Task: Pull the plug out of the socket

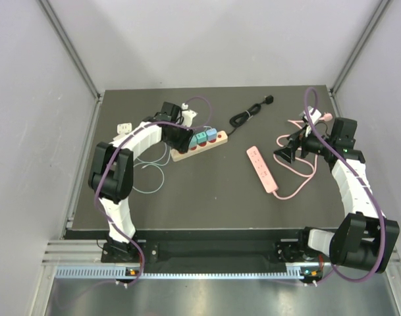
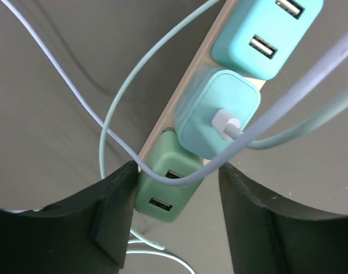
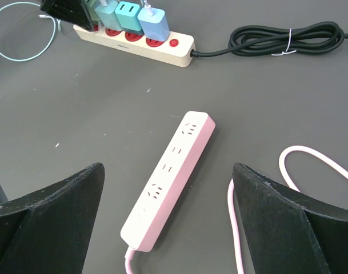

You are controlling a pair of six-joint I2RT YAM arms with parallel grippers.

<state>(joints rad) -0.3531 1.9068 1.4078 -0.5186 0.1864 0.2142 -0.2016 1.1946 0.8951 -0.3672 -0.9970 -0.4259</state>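
Observation:
A green plug (image 2: 165, 182) sits in the end socket of the beige power strip (image 1: 216, 140), beside a light-teal plug (image 2: 219, 111) with a white cable and a teal plug (image 2: 265, 34). My left gripper (image 2: 178, 168) straddles the green plug from above. Its left finger (image 2: 114, 211) touches the plug's side, while the right finger (image 2: 259, 217) stands apart from it, so the gripper is open. A purple cable crosses over the plug. In the top view the left gripper (image 1: 180, 138) hovers at the strip's left end. My right gripper (image 3: 167, 168) is open and empty above a pink power strip (image 3: 169, 180).
A coiled black cord (image 1: 249, 113) leads from the beige strip toward the back. The pink strip's cable (image 1: 299, 178) loops under the right arm. A thin pale-teal cable (image 1: 151, 174) loops at the left, with a small white adapter (image 1: 124, 127) beyond it.

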